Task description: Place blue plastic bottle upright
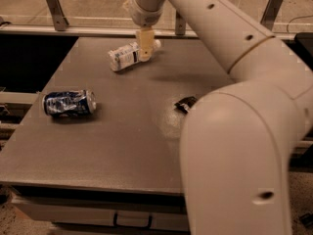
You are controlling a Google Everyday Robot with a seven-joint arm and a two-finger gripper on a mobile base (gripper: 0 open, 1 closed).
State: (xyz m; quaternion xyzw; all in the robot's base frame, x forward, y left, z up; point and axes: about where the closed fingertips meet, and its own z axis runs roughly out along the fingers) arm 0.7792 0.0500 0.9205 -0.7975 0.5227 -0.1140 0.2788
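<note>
The blue plastic bottle [125, 56] lies on its side at the far middle of the grey table [117, 146], its white cap pointing right. My gripper [145, 50] hangs down from the arm right over the bottle's cap end, in front of its neck. The arm [234, 106] fills the right side of the view and hides part of the table.
A crushed dark blue drink can [68, 103] lies on its side at the left. A flat black snack wrapper [186, 103] shows partly beside the arm at the right. A rail with metal posts [54, 6] runs behind the table.
</note>
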